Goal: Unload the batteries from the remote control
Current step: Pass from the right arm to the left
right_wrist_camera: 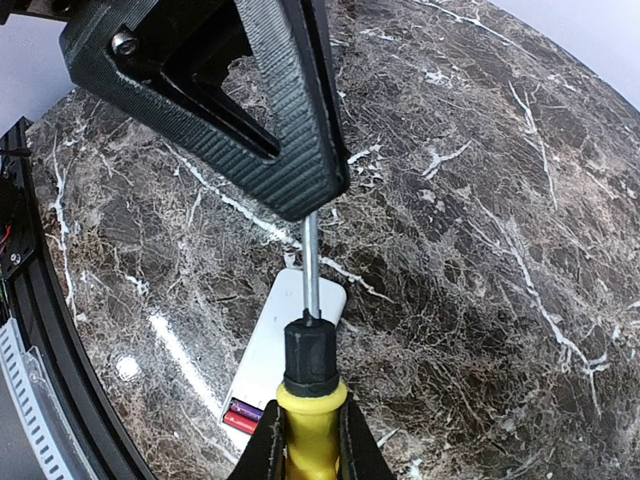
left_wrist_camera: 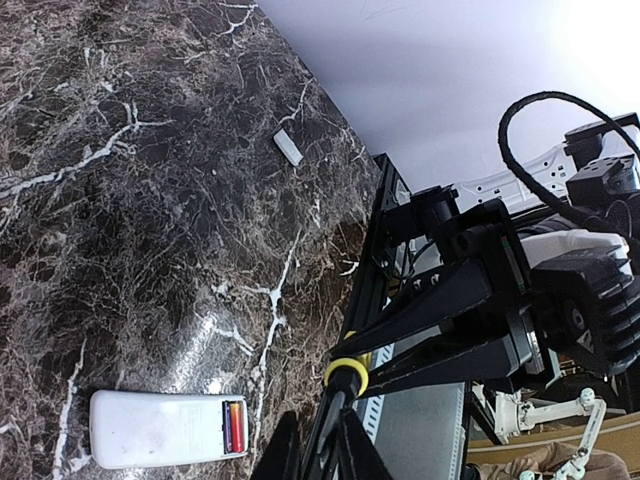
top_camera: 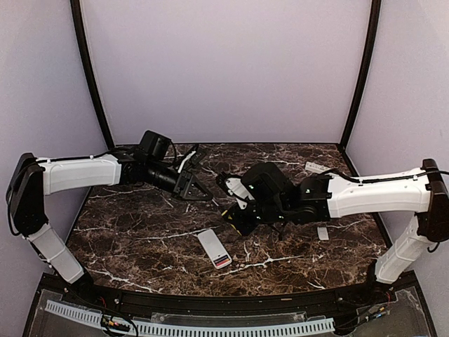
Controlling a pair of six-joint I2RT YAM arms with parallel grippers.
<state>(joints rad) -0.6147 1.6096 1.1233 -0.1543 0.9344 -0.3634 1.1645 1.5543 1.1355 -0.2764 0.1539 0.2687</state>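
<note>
Top view, bench: a dark marble-patterned bench point(top_camera: 140, 239), with pale walls at its left, right and far edges.
Top view, arms: both reach in from the side edges and meet over the middle. The left gripper point(top_camera: 205, 194) and the right gripper point(top_camera: 231, 214) point at each other, tips close together.
Top view, remote control: the white remote control point(top_camera: 212, 246) lies flat between the middle and the front edge, angled, just in front of the two grippers.
Top view, batteries: the batteries point(top_camera: 222, 262) show as a red patch in the end of the remote nearest the front edge.
Top view, covers: one small white cover point(top_camera: 316, 167) lies near the far right corner. Another white cover point(top_camera: 323, 233) lies toward the right edge.
Left wrist view, screwdriver: the right gripper's fingers are clamped on the yellow handle of the screwdriver point(left_wrist_camera: 346, 373).
Left wrist view, left gripper: its fingers sit close on either side of the screwdriver's front part. Whether they grip it cannot be told.
Left wrist view, batteries: red, yellow and purple bands point(left_wrist_camera: 234, 440) sit in the remote's open compartment.
Right wrist view, right gripper: it is closed tight on the yellow handle point(right_wrist_camera: 312, 425).
Right wrist view, shaft: the metal shaft point(right_wrist_camera: 311, 265) runs up behind the tip of the left gripper's black finger.
Right wrist view, batteries: one red and one purple point(right_wrist_camera: 240, 415) lie side by side in the remote, below the handle.
</note>
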